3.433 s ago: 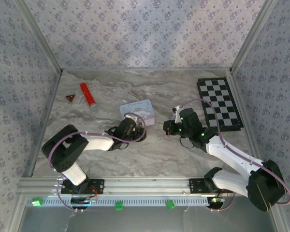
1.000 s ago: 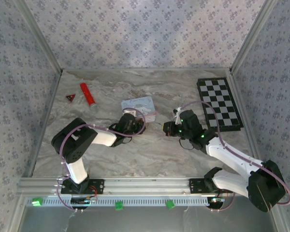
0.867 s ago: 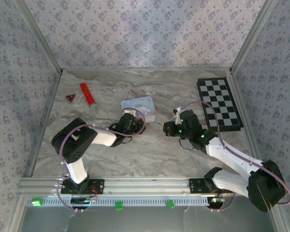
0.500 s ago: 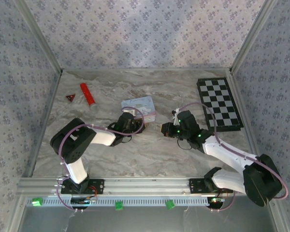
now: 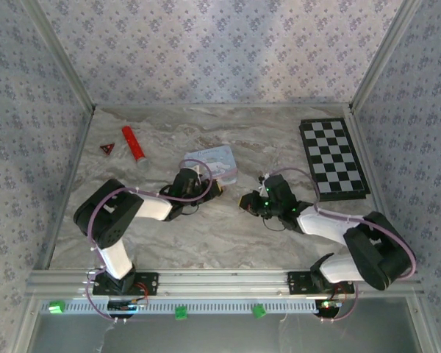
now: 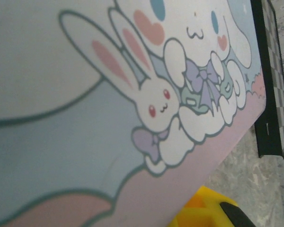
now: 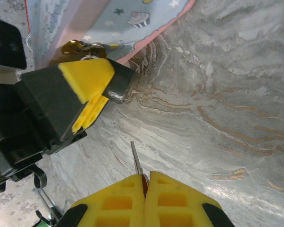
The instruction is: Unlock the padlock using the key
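Seen from above, on the marble table: left gripper just at 6 o'clock of the pale blue cartoon tin, close to its near edge. Looks clenched on the padlock, a tiny dark shiny block pinched at the tips of the yellow and black fingers. Padlock right by the tin's pink rim; cannot tell if touching it.

Right gripper near, at about 4 o'clock of the left one, with a strip of bare table between them. Squeezed tight on the key, a thin grey sliver poking out at 12 o'clock from between the two yellow pads. Key tip up off the table, aimed toward 11 o'clock, where the padlock sits. Key and padlock apart, not touching.

A small gold piece with a silver ring at 11 o'clock of the padlock, against the tin.

Up close from the left wrist: tin lid with a white bunny and a white puppy, one yellow finger at 5 o'clock.

Checkerboard at 2 o'clock of the right gripper, well apart. Red cylinder at 10 o'clock of the left gripper, far off.
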Tool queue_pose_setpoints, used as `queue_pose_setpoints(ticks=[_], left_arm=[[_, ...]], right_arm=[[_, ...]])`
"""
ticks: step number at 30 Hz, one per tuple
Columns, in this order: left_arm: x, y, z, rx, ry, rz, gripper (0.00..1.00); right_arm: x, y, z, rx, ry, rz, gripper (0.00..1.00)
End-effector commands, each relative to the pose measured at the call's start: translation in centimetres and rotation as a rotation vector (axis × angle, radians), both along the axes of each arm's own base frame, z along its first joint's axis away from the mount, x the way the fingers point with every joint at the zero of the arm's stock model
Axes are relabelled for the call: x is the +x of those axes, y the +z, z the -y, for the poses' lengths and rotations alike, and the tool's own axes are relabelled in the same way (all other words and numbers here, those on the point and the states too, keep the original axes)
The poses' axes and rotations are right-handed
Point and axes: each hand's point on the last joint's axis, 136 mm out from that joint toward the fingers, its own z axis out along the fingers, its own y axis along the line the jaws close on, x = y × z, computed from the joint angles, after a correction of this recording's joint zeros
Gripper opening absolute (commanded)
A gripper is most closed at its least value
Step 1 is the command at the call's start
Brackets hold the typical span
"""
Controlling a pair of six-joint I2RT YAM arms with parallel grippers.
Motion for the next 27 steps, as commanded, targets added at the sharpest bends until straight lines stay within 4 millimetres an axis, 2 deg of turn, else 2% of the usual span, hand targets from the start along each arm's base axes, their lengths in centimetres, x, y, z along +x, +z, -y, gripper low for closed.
queue_pose_setpoints(ticks=[1,5,16,27], left_arm=[[0.4,3.3,1.2,-0.141,-0.018,0.031,0.14],[0.4,3.2,1.3,-0.188,-0.008,-0.006,0.14],[0.6,3.2,1.9,-0.276,0.005,-0.081,0.12],[0.6,3.0,2.1,-0.289,-0.001,-0.102,0.1]], right_arm=[[0.3,0.2,-1.2,0.102,-0.011,-0.034,0.0],[1.0,0.0,-1.6,0.163,-0.029,-0.046,0.0],[2.5,-0.9,-1.1,0.268,-0.064,-0.066,0.0],[3.0,-2.3,-0.6,0.332,-0.065,-0.085,0.0]])
